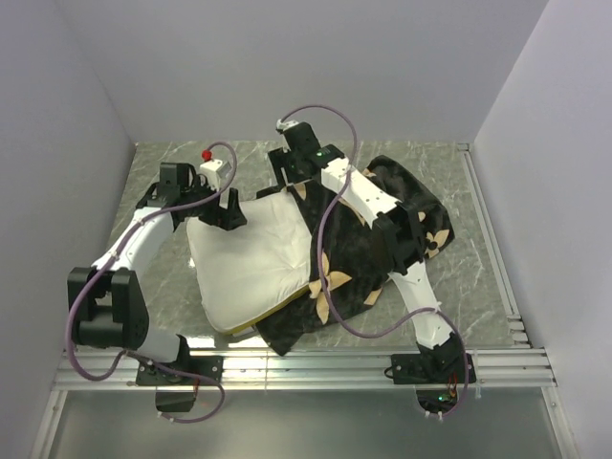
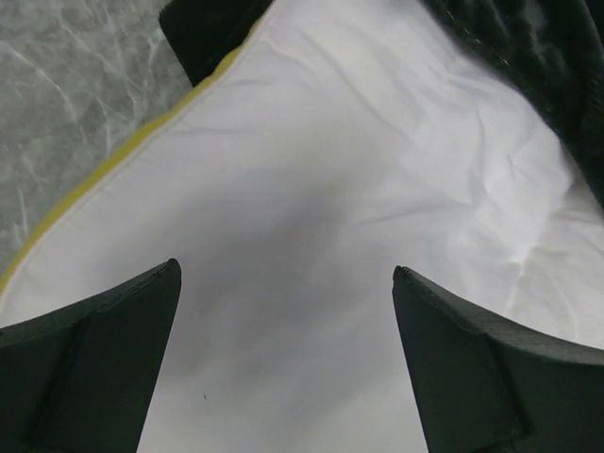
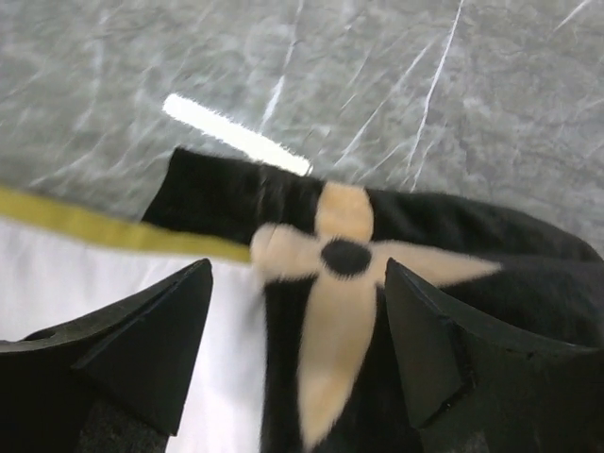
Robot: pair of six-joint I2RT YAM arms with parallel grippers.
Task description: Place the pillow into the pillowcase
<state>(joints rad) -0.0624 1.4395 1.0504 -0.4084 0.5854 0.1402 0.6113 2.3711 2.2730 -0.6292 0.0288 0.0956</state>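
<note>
**Pillow, part-sleeved, on table: item record**

Item 1. Soft white rectangular pillow (image 1: 251, 260), with a yellow-olive band (image 1: 260, 320) along its near edge. It lies flat on the grey marble-patterned table (image 1: 172, 287), left of centre. Its left and near portions are bare. Its right side runs under the edge of item 2.

Item 2. Black velvety fabric pillowcase (image 1: 359, 273), printed with tan flowers. It is spread to the right of the pillow and overlaps the pillow's right side. Its far corner extends past the right arm.

Item 3. Left gripper (image 2: 283, 274). It is placed over the pillow's far left corner. The jaws stand wide apart, with white pillow cloth below the gap and nothing gripped.

Item 4. Right gripper (image 3: 297, 269). It is placed at the far edge, where the pillowcase mouth meets the pillow. The jaws are spread wide and empty. A tan flower motif (image 3: 340, 283) lies in the gap, with the white pillow beside the left finger.
</note>
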